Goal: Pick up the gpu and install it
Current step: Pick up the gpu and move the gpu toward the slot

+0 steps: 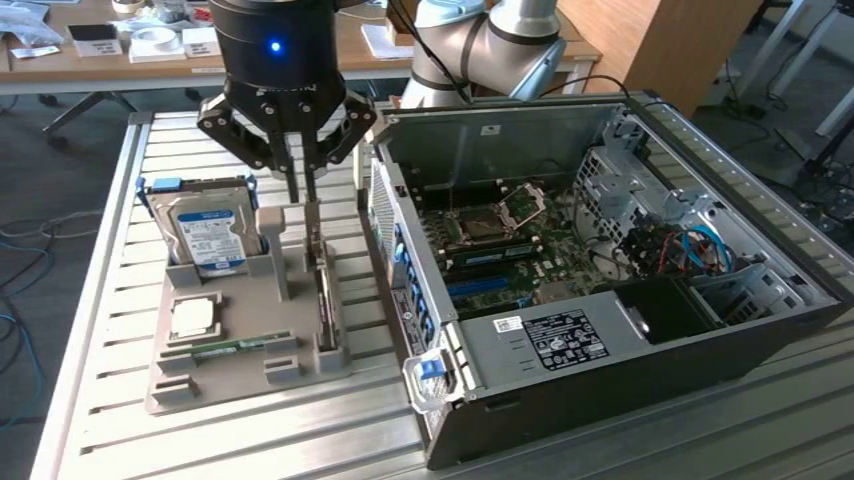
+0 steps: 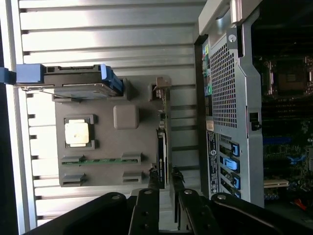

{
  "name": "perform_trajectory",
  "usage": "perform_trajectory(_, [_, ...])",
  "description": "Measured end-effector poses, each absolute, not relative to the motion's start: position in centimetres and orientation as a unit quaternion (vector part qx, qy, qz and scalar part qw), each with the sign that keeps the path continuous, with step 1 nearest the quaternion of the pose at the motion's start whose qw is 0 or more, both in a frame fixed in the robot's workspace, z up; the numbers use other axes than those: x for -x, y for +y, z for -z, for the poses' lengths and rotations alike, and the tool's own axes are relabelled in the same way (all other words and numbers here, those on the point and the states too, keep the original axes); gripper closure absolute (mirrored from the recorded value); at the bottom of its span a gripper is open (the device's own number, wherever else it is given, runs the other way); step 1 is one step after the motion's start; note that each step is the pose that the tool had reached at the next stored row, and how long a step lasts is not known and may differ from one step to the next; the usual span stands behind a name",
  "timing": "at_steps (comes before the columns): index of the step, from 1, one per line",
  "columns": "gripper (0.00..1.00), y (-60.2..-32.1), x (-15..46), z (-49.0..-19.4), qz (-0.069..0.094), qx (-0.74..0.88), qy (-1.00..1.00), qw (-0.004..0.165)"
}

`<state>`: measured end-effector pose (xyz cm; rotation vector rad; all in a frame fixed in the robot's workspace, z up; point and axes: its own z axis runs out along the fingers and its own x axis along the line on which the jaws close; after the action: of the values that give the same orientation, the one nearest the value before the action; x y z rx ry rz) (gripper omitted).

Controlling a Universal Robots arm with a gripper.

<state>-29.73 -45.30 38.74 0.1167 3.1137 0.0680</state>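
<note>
- Slatted metal table point(image 1: 94, 300) carries everything; the flat top gives the arm one level to work from
- Black case point(image 1: 641, 370) lies on its side with the panel off, so the motherboard point(image 1: 534, 250) faces up, probably so a card can be pushed straight down into its slots
- Grey holder point(image 1: 214, 385) sits just beside the case, on the exterior view's left; it looks built to keep each part in a known pose
- Gripper point(image 1: 302, 180) hangs fingers down over the holder's case-side edge, lined up with the gpu below
  - in the wrist view the gripper point(image 2: 164, 182) has its fingers a little spread, one either side of the card's near end
  - nothing looks pinched; whether a pad touches the card I cannot tell
- Hard drive point(image 1: 207, 235), silver with a blue label, stands on edge in its own slot at the far corner, well apart from the gripper
- The gpu point(image 1: 322, 300) stands on its long edge in a narrow slot of the holder, nearest the case
  - from the wrist it shows as a thin dark strip point(image 2: 162, 147)
  - upright like this its two flat faces are free, which seems meant for a pinch from above
- CPU point(image 1: 195, 317) lies flat in a square pocket
- Memory stick point(image 1: 234, 347) lies between two small clips near the holder's front
</note>
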Motion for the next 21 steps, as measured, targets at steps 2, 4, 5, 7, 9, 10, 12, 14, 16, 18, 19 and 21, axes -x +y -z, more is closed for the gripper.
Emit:
perform_trajectory(2, [0.71,-45.3,29.7,-38.7,-0.022,-0.037,0.999,0.012])
perform_trajectory(4, [0.65,-45.3,29.7,-38.7,-0.022,-0.037,0.999,0.012])
perform_trajectory(5, [0.65,-45.3,29.7,-38.7,-0.022,-0.037,0.999,0.012])
perform_trajectory(7, [0.58,-45.3,29.7,-38.7,-0.022,-0.037,0.999,0.012])
perform_trajectory(9, [0.58,-45.3,29.7,-38.7,-0.022,-0.037,0.999,0.012])
perform_trajectory(10, [0.58,-45.3,29.7,-38.7,-0.022,-0.037,0.999,0.012])
perform_trajectory(12, [0.58,-45.3,29.7,-38.4,-0.022,-0.037,0.999,0.013])
perform_trajectory(14, [0.58,-45.3,29.7,-38.0,-0.022,-0.037,0.999,0.012])
perform_trajectory(16, [0.58,-45.3,29.7,-37.7,-0.022,-0.037,0.999,0.013])
perform_trajectory(18, [0.58,-45.3,29.7,-37.3,-0.022,-0.037,0.999,0.012])
perform_trajectory(19, [0.58,-45.3,29.7,-37.1,-0.022,-0.037,0.999,0.012])
perform_trajectory(21, [0.58,-45.3,29.7,-36.8,-0.022,-0.037,0.999,0.012])
